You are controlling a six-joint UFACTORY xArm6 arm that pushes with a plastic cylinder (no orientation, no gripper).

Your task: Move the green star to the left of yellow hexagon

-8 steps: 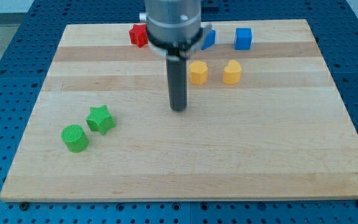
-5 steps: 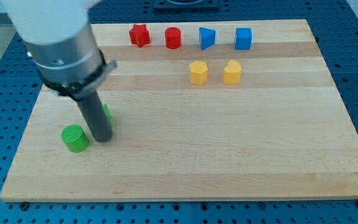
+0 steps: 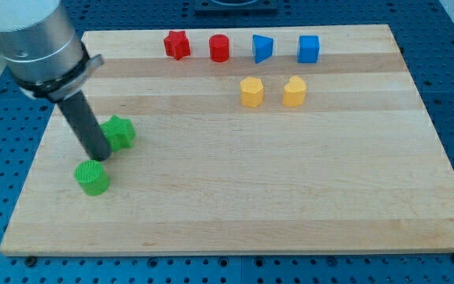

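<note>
The green star (image 3: 120,132) lies at the view's left on the wooden board (image 3: 235,205). My tip (image 3: 98,155) sits just to the star's lower left, touching or nearly touching it, with the rod hiding the star's left edge. The yellow hexagon (image 3: 251,91) stands far to the star's upper right, near the board's middle top. The green cylinder (image 3: 92,177) lies just below my tip.
A second yellow block (image 3: 294,91) stands right of the hexagon. Along the view's top edge stand a red star (image 3: 176,44), a red cylinder (image 3: 220,48), a blue wedge-like block (image 3: 262,48) and a blue cube (image 3: 309,48).
My tip swept from the board's middle to the left, then moved between the two green blocks. The green star has shifted up and slightly left; the green cylinder has barely moved.
</note>
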